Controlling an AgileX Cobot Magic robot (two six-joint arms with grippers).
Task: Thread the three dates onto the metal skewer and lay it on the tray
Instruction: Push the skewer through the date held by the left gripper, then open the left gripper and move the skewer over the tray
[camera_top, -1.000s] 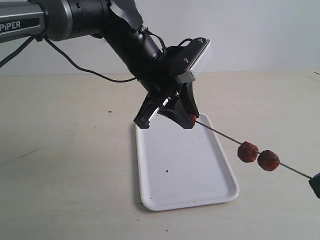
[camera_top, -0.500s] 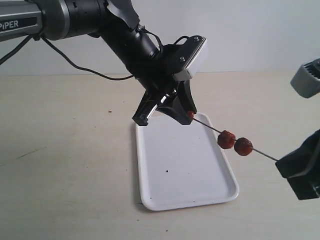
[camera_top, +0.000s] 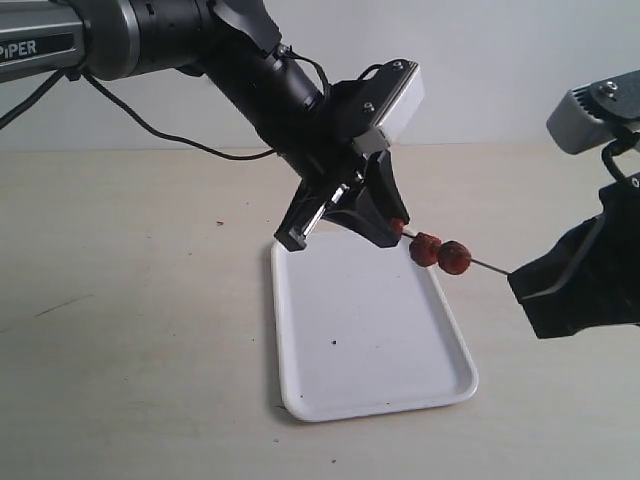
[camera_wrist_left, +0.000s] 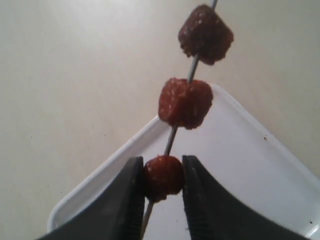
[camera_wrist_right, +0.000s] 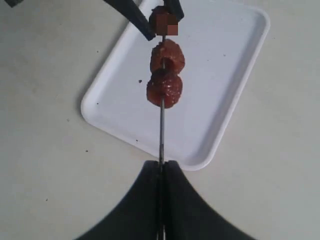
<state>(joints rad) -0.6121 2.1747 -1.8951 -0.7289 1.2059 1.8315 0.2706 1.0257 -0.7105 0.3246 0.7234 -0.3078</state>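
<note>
Showing 3 dates (camera_top: 425, 249), 1 skewer (camera_top: 490, 267), 1 tray (camera_top: 350, 330).

dates (camera_wrist_left: 184, 102): rough, wrinkled skin, faintly glossy
skewer (camera_wrist_right: 161, 132): smooth grey metal
tray (camera_top: 330, 390): smooth white, slightly glossy, plastic-looking
surface (camera_top: 130, 330): pale, matt finish is shown
left tool (camera_wrist_left: 163, 176): matt black fingers

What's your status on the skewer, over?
Left jaws pinch end date; right jaws shut on skewer. All three dates threaded, not yet on tray. Nothing blocking.
</note>
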